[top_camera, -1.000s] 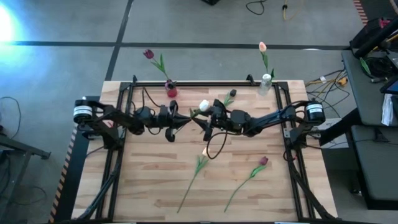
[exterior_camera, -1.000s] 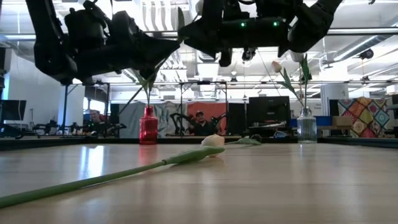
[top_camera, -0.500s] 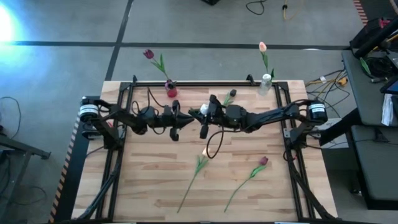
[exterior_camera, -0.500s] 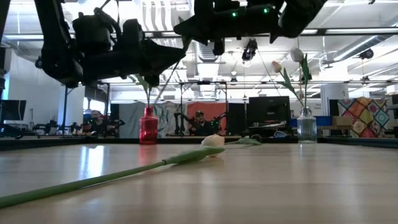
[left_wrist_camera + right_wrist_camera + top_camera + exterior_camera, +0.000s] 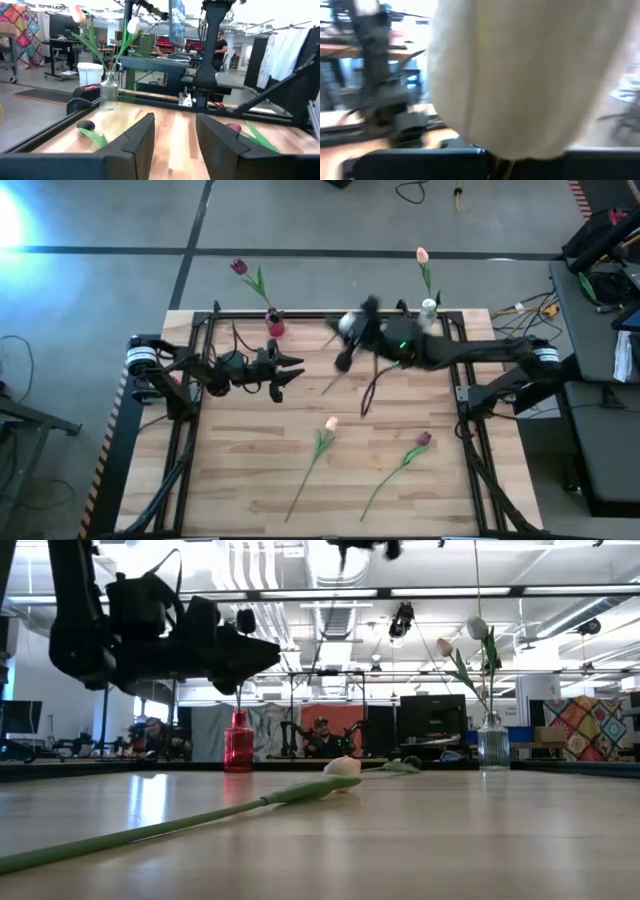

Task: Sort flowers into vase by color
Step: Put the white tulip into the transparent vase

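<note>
White and soft-petalled, the artificial tulip with the long thin green stem [image 5: 347,325] was up in the air near the back edge of the pale wooden slatted table [image 5: 250,470], pinched in the clenched fingers of the right gripper [image 5: 358,332]; from that arm's own camera the pale head [image 5: 520,75] filled nearly everything, and from above the stem trailed down and back toward the middle of the boards. The clear glass vase [image 5: 428,313] stood at the table's back right, already holding 2 tulips, 1 peach and 1 white, so I judged that was where this pale bloom belonged, not the red vase [image 5: 275,326] at back left with its dark maroon tulip [image 5: 238,267]. The left gripper [image 5: 293,365] hung left of centre above the boards, its fingers [image 5: 135,145] spread apart and empty. To do this well, I thought the arm needed to raise the flower until the stem's tip cleared the glass rim, turn it upright, line the tip over the narrow mouth without knocking the tulips' leaves, then lower before letting go. A long floppy stem would swing, so slow travel seemed wise. 2 more tulips, 1 peach [image 5: 330,423] and 1 maroon [image 5: 423,439], lay flat toward the front, well apart from both grippers.
</note>
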You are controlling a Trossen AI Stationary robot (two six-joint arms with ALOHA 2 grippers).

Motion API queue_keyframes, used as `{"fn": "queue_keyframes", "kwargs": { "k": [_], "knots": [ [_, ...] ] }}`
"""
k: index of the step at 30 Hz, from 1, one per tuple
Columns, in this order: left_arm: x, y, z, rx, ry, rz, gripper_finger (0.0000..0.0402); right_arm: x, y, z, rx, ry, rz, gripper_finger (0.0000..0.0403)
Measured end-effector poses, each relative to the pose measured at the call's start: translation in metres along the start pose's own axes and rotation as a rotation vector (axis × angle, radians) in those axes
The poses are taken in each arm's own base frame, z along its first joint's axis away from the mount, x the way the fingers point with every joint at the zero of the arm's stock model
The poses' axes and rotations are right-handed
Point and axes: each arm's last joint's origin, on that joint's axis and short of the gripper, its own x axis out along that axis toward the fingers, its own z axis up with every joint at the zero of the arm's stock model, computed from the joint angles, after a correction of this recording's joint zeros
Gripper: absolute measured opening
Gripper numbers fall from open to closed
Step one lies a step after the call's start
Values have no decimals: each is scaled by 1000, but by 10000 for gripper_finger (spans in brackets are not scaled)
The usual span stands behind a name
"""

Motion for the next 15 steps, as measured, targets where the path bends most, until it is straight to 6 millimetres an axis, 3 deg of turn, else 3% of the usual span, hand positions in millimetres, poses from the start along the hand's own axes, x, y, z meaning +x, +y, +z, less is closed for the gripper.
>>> {"fn": "queue_keyframes", "kwargs": {
  "k": [8,15],
  "knots": [
    [-10,0,-2,28,1,6,132,-63,-93,68,30,15,-385,12],
    [-10,1,-3,30,7,29,124,-103,-166,79,105,29,-693,12]
  ]
}}
